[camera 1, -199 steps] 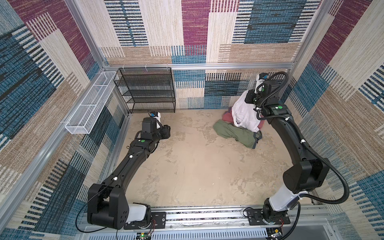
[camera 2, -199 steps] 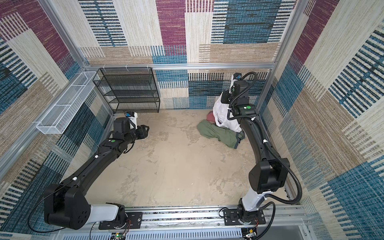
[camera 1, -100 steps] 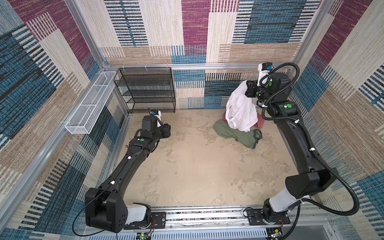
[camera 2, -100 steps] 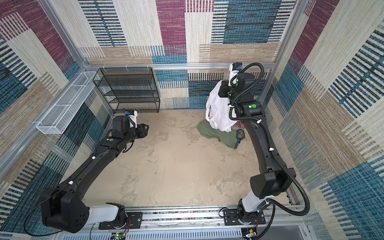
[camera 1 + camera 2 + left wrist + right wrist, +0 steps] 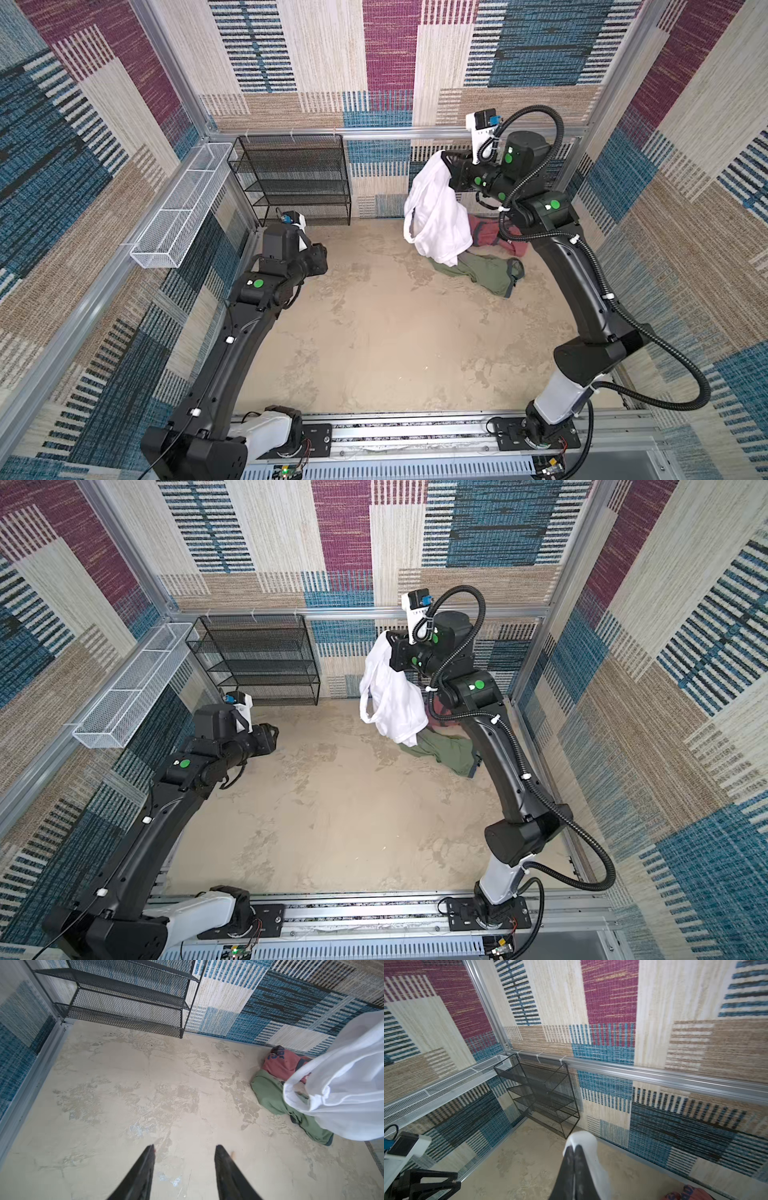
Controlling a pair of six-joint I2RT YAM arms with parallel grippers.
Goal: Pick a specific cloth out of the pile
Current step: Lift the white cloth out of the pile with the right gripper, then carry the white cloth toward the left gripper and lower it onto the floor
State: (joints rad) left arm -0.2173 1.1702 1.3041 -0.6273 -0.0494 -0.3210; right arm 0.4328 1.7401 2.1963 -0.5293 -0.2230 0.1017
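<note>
The white cloth (image 5: 436, 216) (image 5: 390, 696) hangs in the air at the back right, pinched at its top by my right gripper (image 5: 444, 160) (image 5: 390, 640), which is shut on it. In the right wrist view the closed fingertips (image 5: 574, 1147) bite a white fold (image 5: 588, 1140). Under the cloth lies the rest of the pile (image 5: 494, 253): a salmon-red garment (image 5: 496, 237) (image 5: 282, 1064) and an olive-green garment (image 5: 486, 272) (image 5: 446, 750) (image 5: 272, 1093). The cloth's lower hem hangs in front of the green one. My left gripper (image 5: 320, 259) (image 5: 272, 735) (image 5: 185, 1151) hovers open and empty over the bare floor at the left.
A black mesh shelf rack (image 5: 291, 178) (image 5: 257, 658) stands against the back wall at the left. A white wire basket (image 5: 178, 208) runs along the left wall. Patterned walls close in on three sides. The sandy floor (image 5: 395, 332) spreads between the arms.
My right gripper has risen and swung left with the white cloth, pulling it up off the red and green garments until it hangs. The left arm has risen a little and shifted left.
</note>
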